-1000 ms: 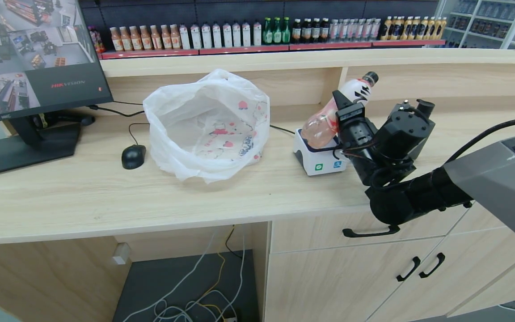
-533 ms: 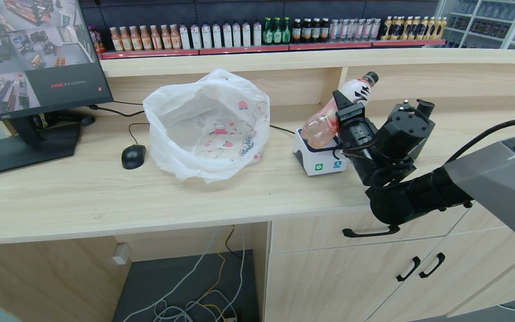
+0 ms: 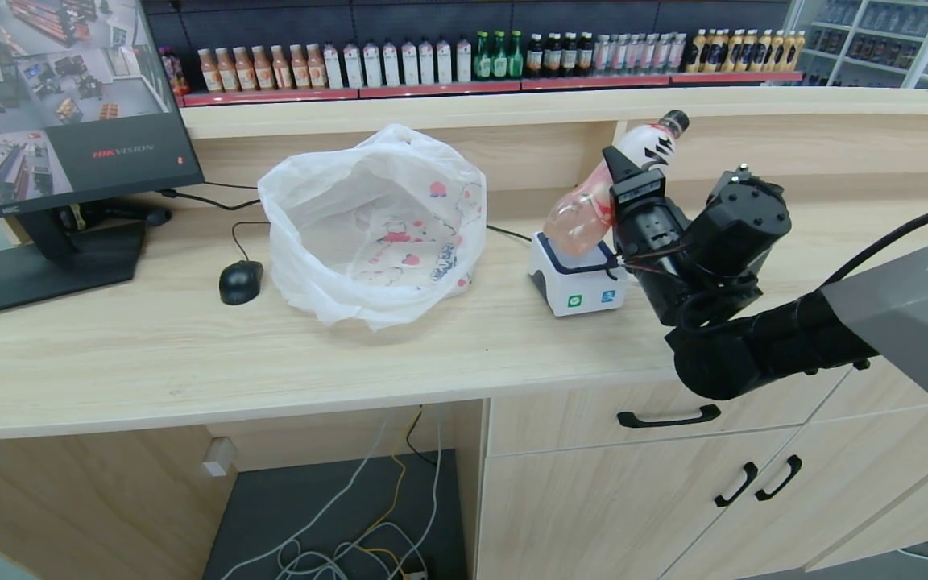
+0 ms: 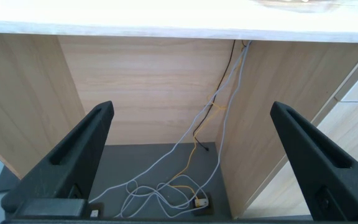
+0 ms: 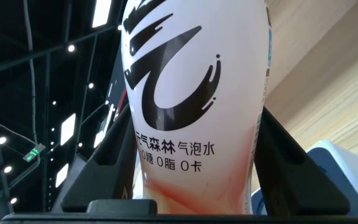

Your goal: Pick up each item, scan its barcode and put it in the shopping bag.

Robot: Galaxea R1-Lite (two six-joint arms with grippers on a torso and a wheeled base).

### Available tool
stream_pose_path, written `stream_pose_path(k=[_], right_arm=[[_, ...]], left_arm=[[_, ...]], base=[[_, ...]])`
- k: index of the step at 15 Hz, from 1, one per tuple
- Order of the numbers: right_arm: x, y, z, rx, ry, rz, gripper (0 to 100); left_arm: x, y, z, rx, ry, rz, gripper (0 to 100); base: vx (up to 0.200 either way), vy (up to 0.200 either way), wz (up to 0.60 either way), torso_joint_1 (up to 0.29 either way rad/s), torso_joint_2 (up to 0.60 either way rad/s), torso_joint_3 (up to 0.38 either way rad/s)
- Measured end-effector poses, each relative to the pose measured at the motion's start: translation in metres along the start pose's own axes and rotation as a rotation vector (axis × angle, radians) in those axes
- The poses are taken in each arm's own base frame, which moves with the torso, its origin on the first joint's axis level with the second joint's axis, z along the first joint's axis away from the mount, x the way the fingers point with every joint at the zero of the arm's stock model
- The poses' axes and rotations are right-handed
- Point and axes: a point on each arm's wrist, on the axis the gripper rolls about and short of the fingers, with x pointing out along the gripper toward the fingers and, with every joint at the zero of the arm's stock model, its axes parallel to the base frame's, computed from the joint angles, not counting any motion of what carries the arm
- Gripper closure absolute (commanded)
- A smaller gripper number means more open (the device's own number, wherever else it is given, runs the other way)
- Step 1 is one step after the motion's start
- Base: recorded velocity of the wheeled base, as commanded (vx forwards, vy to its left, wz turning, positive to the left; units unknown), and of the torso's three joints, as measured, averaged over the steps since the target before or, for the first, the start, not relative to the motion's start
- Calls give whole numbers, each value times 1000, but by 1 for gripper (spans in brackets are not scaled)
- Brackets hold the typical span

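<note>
the right gripper (image 3: 623, 179) is clamped on a bottle (image 3: 589, 208), its two black fingers (image 5: 98, 168) pressing on opposite sides of the bottle's middle, where the white label meets the pink drink. in the right wrist view the bottle (image 5: 194, 93) fills the gap between the fingers, with no space showing at either side. the bottle is tilted: its dark cap (image 3: 673, 122) points up and away toward the back ledge of the counter (image 3: 190, 346), and its rounded pink base hangs low over the top face of the white scanner (image 3: 575, 278). whether the base touches the scanner or sits just above it i cannot tell. the scanner stands on the counter, just to the right of the shopping bag (image 3: 375, 225).

the shopping bag is white plastic with a printed pattern, standing open-mouthed in the middle of the counter, well apart from the bottle. a black mouse (image 3: 240, 282) lies just left of the bag, and a monitor (image 3: 53, 105) stands at the far left end. a row of drinks (image 3: 472, 58) lines the shelf behind the counter.

the left gripper (image 4: 194, 155) is spread wide and holds nothing; its fingers (image 4: 73, 162) frame the open space under the counter, where loose cables (image 4: 185, 180) trail down to the dark floor.
</note>
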Motion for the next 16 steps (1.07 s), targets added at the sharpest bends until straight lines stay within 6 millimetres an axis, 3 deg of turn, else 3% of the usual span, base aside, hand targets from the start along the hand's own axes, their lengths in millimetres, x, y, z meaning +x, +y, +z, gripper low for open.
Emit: stream_pose_path(k=[4,11,16], right_arm=[[-5,28,0,-23,6,49,100],[-33,133,10,-75,49,223,100],[-57,171,24,-222,35,304,100]], left_arm=[[0,0,0,0,0,0,0],[0,0,0,0,0,0,0],[0,0,0,0,0,-1,0]], base=[[0,0,0,0,0,0],[0,0,0,0,0,0],[0,0,0,0,0,0]])
